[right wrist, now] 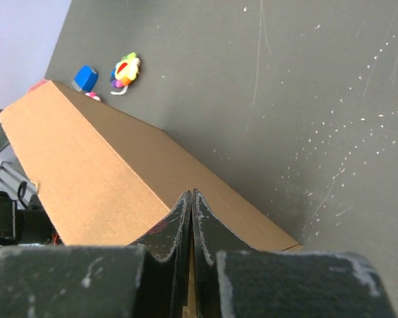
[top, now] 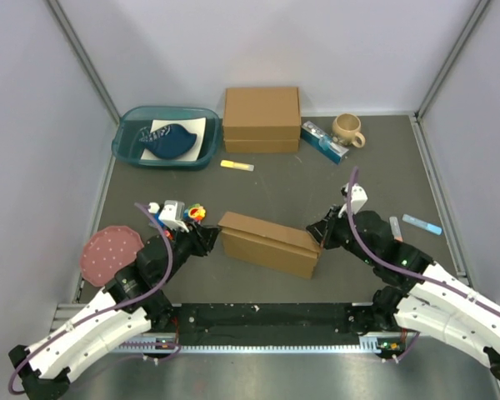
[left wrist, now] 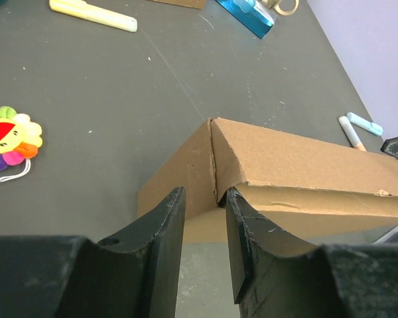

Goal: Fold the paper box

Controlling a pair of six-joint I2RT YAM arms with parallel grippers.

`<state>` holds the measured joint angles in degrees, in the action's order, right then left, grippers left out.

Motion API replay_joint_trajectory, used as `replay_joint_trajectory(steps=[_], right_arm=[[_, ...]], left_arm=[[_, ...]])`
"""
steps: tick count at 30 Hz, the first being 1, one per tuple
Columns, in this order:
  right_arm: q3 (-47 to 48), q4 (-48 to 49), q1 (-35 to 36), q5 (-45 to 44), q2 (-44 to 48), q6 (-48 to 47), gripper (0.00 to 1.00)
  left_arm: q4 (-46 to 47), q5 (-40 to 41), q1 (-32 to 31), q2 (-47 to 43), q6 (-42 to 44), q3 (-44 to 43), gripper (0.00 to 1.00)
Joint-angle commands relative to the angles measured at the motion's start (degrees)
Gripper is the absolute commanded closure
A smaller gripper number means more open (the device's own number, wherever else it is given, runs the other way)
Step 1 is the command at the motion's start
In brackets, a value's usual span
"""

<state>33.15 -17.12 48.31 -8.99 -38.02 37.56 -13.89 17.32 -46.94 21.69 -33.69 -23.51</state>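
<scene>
At paper box ends: left claw part-open, empty, beside corner; right claw clenched at right end

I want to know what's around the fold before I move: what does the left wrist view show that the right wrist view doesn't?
Only left wrist: the left gripper, jaws apart at a corner of the paper box, plus a yellow highlighter, two pastel pens and a blue packet. Only right wrist: the right gripper, jaws together over the box's top panel, and a small blue object. Both: the paper box, the flower plush toy and the dark table.
</scene>
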Motion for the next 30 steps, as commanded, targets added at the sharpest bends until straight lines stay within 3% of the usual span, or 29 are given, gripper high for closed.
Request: replay_joint_trajectory(steps=[1, 8, 14, 18, 21, 30], right_arm=[[3.8, -6.0, 0.6, -2.0, -2.1, -2.0, 1.00], [7.3, -6.9, 0.6, -3.7, -5.0, -3.6, 1.00], [9.1, -6.7, 0.6, -4.3, -5.8, -3.7, 1.00], [10.7, -8.3, 0.6, -4.8, -4.9, -4.4, 0.74], [11.7, -9.4, 0.6, -5.6, -4.5, -4.5, 0.65], [13.4, -10.2, 0.6, -6.5, -4.3, -5.0, 0.62]], left_arm=[[-3.9, 4.2, 0.2, 1.3, 2.1, -2.6, 0.64], [-8.3, 9.7, 0.2, 0.5, 4.3, -6.3, 0.62], [-8.3, 8.8, 0.2, 1.1, 4.3, -6.7, 0.60], [-8.0, 7.9, 0.3, 1.0, 4.2, -7.1, 0.54], [-7.9, 6.7, 0.2, 0.5, 4.9, -7.7, 0.49], [-10.8, -0.8, 0.2, -2.4, 6.0, -9.9, 0.47]])
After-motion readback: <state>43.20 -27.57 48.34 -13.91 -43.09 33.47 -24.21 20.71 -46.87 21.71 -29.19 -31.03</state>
